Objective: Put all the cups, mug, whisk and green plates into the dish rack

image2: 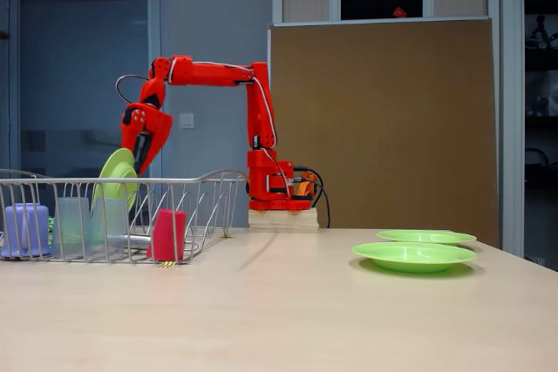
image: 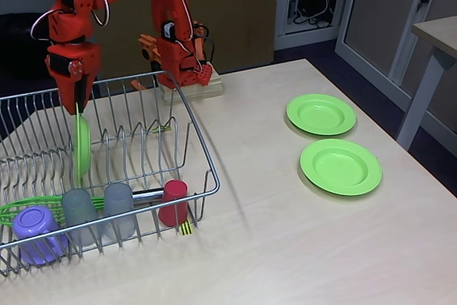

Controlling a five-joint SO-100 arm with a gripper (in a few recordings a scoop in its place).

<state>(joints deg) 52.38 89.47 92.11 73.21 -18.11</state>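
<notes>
The gripper (image: 77,107) pinches the top edge of a green plate (image: 82,148), holding it upright inside the dish rack (image: 203,155). Two more plates (image: 340,166) lie flat on the table (image: 271,248).

The arm (image: 161,5) is bright orange-red plastic with black servo blocks at its joints. White cables loop along its links. A small round sticker sits near the elbow, and its base is mounted on a pale wooden block (image: 191,91).
</notes>
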